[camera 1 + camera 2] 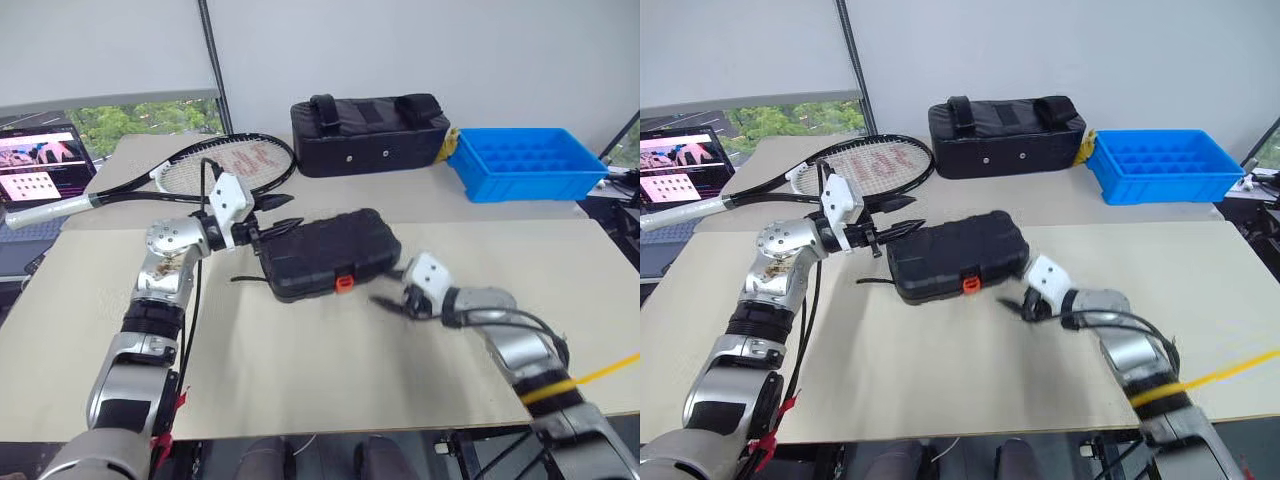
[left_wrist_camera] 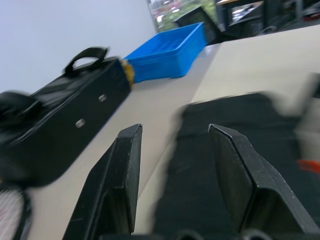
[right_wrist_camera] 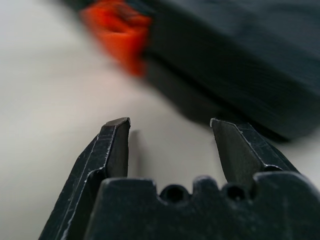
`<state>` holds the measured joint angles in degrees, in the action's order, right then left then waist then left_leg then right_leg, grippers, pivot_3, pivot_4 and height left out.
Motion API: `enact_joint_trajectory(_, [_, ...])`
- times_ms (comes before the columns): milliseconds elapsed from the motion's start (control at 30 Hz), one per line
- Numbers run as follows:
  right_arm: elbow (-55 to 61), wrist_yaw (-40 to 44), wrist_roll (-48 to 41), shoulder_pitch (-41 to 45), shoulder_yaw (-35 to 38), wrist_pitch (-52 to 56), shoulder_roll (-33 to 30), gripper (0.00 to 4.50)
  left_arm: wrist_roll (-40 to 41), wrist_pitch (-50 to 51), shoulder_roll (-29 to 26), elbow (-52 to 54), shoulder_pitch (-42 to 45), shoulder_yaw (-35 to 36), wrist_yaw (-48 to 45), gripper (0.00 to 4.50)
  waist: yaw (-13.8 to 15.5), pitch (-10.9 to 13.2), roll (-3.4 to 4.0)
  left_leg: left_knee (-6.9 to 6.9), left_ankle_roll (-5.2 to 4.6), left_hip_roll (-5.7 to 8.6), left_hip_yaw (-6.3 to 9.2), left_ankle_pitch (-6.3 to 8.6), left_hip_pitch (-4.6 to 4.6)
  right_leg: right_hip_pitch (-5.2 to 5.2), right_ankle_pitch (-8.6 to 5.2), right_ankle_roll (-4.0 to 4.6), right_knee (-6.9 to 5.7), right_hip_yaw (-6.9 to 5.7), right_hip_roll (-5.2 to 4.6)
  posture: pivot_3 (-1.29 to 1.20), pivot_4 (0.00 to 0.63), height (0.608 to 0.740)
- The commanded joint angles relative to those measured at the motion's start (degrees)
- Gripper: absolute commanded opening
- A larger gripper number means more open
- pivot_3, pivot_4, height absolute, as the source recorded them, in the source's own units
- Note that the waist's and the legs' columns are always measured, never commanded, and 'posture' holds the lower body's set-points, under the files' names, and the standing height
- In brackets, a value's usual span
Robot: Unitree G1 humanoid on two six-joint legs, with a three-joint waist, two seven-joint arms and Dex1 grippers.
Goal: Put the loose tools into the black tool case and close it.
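Lying shut on the table (image 1: 300,380), the black tool case (image 1: 325,250), orange latch (image 1: 344,283) forward

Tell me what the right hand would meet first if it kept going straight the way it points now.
Most likely the black tool case. The right hand is open and empty, low over the table, aimed at the case's front edge just beside the orange latch. Depth is unclear, so it might graze the tabletop first.

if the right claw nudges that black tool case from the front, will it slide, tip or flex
Probably slide: the tool case lies flat and low on the smooth table, so tipping looks unlikely. Its moulded shell looks rigid, so little flex. It may pivot rather than move straight, since the open right claw sits off to one side of the orange latch, near a corner.
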<state>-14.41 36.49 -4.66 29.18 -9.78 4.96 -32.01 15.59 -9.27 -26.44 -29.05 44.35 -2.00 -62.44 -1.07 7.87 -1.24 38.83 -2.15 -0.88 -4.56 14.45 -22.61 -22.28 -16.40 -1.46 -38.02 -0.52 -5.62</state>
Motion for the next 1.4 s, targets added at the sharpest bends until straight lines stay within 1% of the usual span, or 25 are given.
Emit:
enact_joint_trajectory(33, [-3.3, -6.3, 0.5, 5.1, 5.7, -4.9, 2.1, 3.03, -1.8, -1.0, 0.2, 1.6, -0.8, -1.2, -0.3, 2.28, 0.2, 0.0, 0.00, -0.05, 0.03, -0.03, 0.01, -0.02, 0.01, 0.00, 0.01, 0.01, -0.01, -0.02, 0.03, 0.00, 0.150, 0.729])
enact_joint_trajectory(100, [-2.9, -6.2, -0.4, 4.5, 6.7, -3.8, 3.1, 3.03, -3.0, -0.6, 0.9, 0.8, -0.7, -2.1, 0.5, 2.28, 0.3, 0.0, 0.01, -0.06, 0.08, -0.12, 0.03, -0.04, 0.01, 0.01, 0.02, 0.04, 0.01, -0.05, 0.14, 0.00, 0.150, 0.729])
enact_joint_trajectory(200, [2.3, -2.2, -2.4, 0.8, 6.1, 0.1, 3.1, 3.03, -5.5, 0.3, 1.7, -0.6, -0.4, -3.4, 2.1, 2.28, 0.7, 0.0, 0.02, -0.10, -0.03, -0.11, 0.06, 0.02, -0.15, 0.01, 0.02, 0.04, 0.00, -0.11, 0.12, 0.00, 0.150, 0.729])
enact_joint_trajectory(300, [10.4, 1.4, -5.1, -4.8, 5.4, 7.1, 2.1, 3.03, -6.6, 4.1, 2.6, -0.7, -0.8, -5.4, 1.3, 2.28, 0.7, 0.0, 0.05, -0.03, -0.07, -0.01, 0.04, 0.05, -0.38, -0.07, 0.06, -0.08, 0.06, -0.10, -0.03, 0.00, 0.150, 0.729])
enact_joint_trajectory(400, [18.7, 3.1, -7.4, -10.0, 4.2, 16.2, 1.3, 3.03, -7.8, 8.0, 3.4, 0.0, -1.3, -7.2, 0.9, 2.28, 0.7, 0.0, 0.05, -0.04, -0.38, -0.03, 0.07, 0.24, -0.47, 0.00, 0.10, -0.15, 0.39, -0.17, -0.02, 0.00, 0.150, 0.729])
enact_joint_trajectory(467, [22.6, 2.5, -7.5, -12.2, 3.0, 20.0, 1.9, 3.03, -9.1, 8.8, 3.3, 0.2, -1.9, -8.5, 0.8, 2.28, 0.5, 0.0, 0.05, -0.05, -0.38, -0.04, 0.09, 0.24, -0.48, -0.02, 0.09, -0.14, 0.39, -0.18, 0.01, 0.00, 0.150, 0.729])
enact_joint_trajectory(567, [25.0, -2.3, -5.8, -13.3, 1.9, 22.5, 5.7, 3.03, -11.0, 9.9, 3.3, -0.4, -2.5, -9.2, 2.6, 2.28, 0.3, -0.1, 0.09, -0.04, -0.37, -0.05, 0.09, 0.23, -0.32, 0.03, 0.09, -0.13, 0.41, -0.09, 0.05, 0.00, 0.150, 0.729])
enact_joint_trajectory(700, [24.4, -6.6, -4.2, -12.1, 1.7, 23.8, 9.8, 3.03, -11.9, 11.4, 3.1, -0.3, -3.3, -10.1, 3.3, 2.28, 0.4, -0.1, 0.09, -0.01, -0.29, -0.05, 0.10, 0.18, -0.16, 0.12, 0.09, -0.12, 0.42, -0.06, 0.04, 0.00, 0.150, 0.729])
enact_joint_trajectory(800, [22.2, -8.1, -3.3, -10.7, 1.7, 22.8, 11.7, 3.03, -12.6, 12.8, 3.1, -0.2, -3.5, -10.6, 4.1, 2.28, 0.4, -0.1, 0.11, 0.05, -0.24, -0.04, 0.10, 0.13, -0.08, 0.19, 0.11, -0.10, 0.36, -0.01, 0.04, 0.00, 0.150, 0.729])
enact_joint_trajectory(933, [19.3, -8.8, -2.8, -8.9, 2.4, 21.7, 12.7, 3.03, -12.4, 14.3, 3.6, 0.5, -3.6, -10.7, 4.5, 2.28, 0.5, -0.1, 0.11, 0.04, -0.23, -0.03, 0.10, 0.12, -0.02, 0.20, 0.13, -0.08, 0.29, 0.00, 0.06, 0.00, 0.150, 0.729])
enact_joint_trajectory(1133, [17.5, -8.4, -3.3, -7.8, 2.0, 21.2, 14.6, 3.03, -12.3, 13.9, 4.4, -0.1, -3.1, -9.8, 7.2, 2.28, 0.5, -0.1, 0.11, 0.03, -0.23, -0.03, 0.10, 0.12, -0.03, 0.20, 0.13, -0.08, 0.29, 0.00, 0.04, 0.00, 0.150, 0.729])
enact_joint_trajectory(1400, [12.6, -7.9, -1.7, -5.1, 1.1, 18.7, 15.9, 3.03, -12.3, 13.9, 4.0, -0.5, -2.8, -9.5, 7.6, 2.28, 0.4, -0.1, 0.11, 0.02, -0.23, -0.04, 0.10, 0.12, -0.03, 0.18, 0.14, -0.07, 0.30, 0.01, 0.06, 0.00, 0.150, 0.729])
